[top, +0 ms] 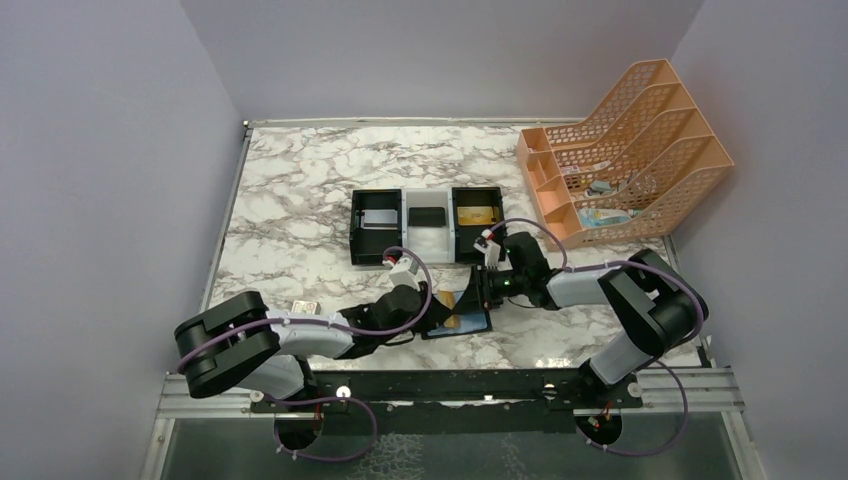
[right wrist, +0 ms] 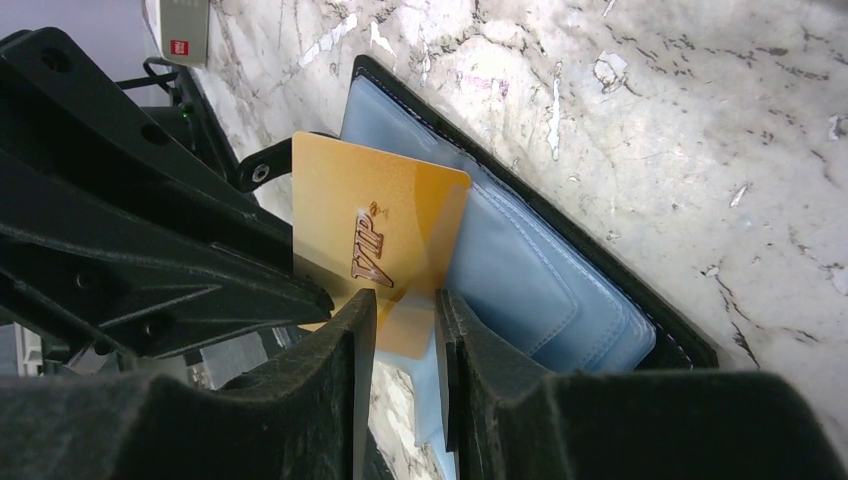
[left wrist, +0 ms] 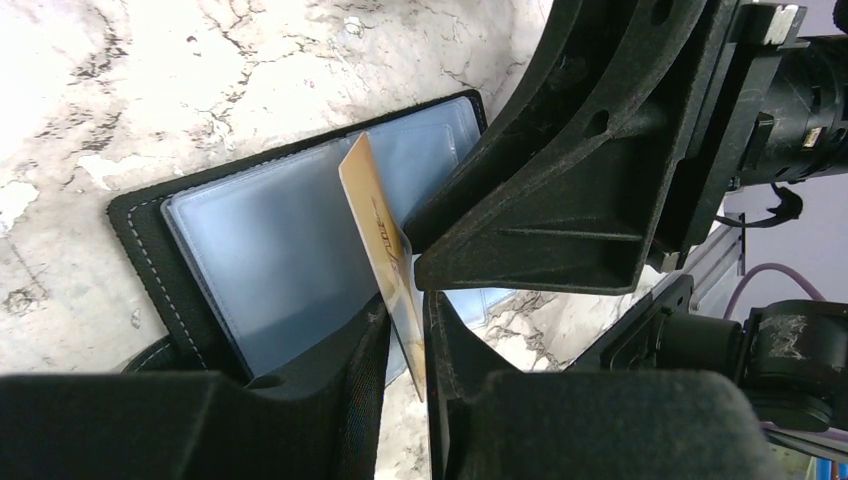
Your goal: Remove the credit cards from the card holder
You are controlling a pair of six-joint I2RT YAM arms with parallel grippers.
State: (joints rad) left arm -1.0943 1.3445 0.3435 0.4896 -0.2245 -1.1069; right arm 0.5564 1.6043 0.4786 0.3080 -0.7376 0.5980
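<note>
Item, far left: box (top: 305, 308), white with a red mark, beside the left arm; no part of your job. Item: left gripper (left wrist: 405, 305), over the holder (right wrist: 545, 290), which lies open and flat on the table (top: 300, 190) between the two arms. The gold card (right wrist: 380, 230) runs edge-on between this gripper's fingers; you cannot tell whether they pinch it or stand loose around it. Item: gold card, upright and tilted above the holder's bluish panels. Its lower end is hidden, so you cannot see whether it has cleared the pocket. Item, behind: tray (top: 372, 252), three bays. From above, the left bay appears to hold a grey card, the middle bay a dark card and the right bay a tan card (top: 475, 213). Item: right gripper (right wrist: 405, 300), jaws a little apart, nothing seen pinched, one fingertip against the gold card's face. Item, far right: rack (top: 640, 140), orange. Progress, as a judgement: three cards look to be out and the gold one is mid-removal, so lifting it clear and setting it down remain. No other card shows in the panels, though not every pocket is visible. Views: only the top view gives you the tray and rack, but it hides the fingertips. The left wrist view alone shows the card's edge between the left fingers. The right wrist view alone shows its "VIP" face clearly.
</note>
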